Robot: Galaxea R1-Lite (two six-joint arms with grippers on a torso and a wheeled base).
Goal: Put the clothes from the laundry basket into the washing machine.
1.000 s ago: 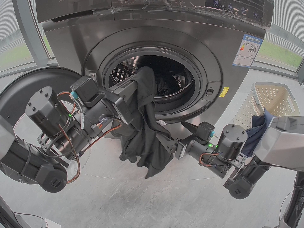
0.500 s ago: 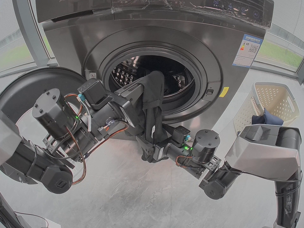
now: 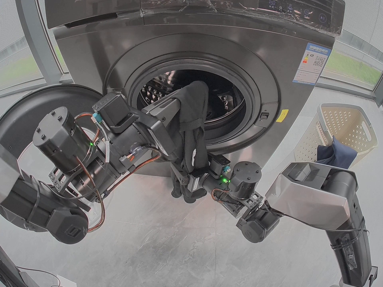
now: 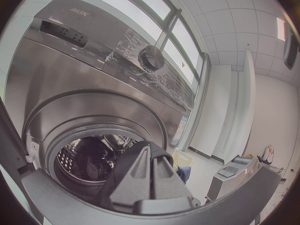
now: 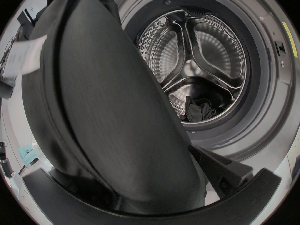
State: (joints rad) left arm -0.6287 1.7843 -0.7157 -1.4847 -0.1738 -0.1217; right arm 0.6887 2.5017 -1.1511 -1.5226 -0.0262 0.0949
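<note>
Left gripper (image 3: 178, 99) is pinching a black garment (image 3: 191, 136) between closed fingers (image 4: 162, 172), just in front of the washing machine's (image 3: 255, 48) open porthole. The cloth is draping over the fingertips and hanging down in a long fold towards the floor. Right gripper (image 3: 184, 179) is sitting lower, against the hanging bottom of the same garment. Its jaws are standing apart, and one finger (image 5: 218, 169) is showing well off to the side while the cloth is bulging over the rest.

Pale grey tile floor (image 3: 159, 252) is running under the machine, and tall windows (image 4: 181, 53) are lining the wall behind it. The round door (image 3: 48, 100) is standing swung open on the robot's left.

Laundry basket (image 3: 347, 112), a pale perforated one, is standing on the floor to the right of the machine, and a blue garment (image 3: 337, 154) is spilling over its near rim. From the right wrist, the steel drum (image 5: 200, 53) is showing a small dark bundle of clothes (image 5: 198, 108) lying at its bottom. From the left wrist, white walls and a panelled ceiling (image 4: 250, 22) are showing beyond the machine.
</note>
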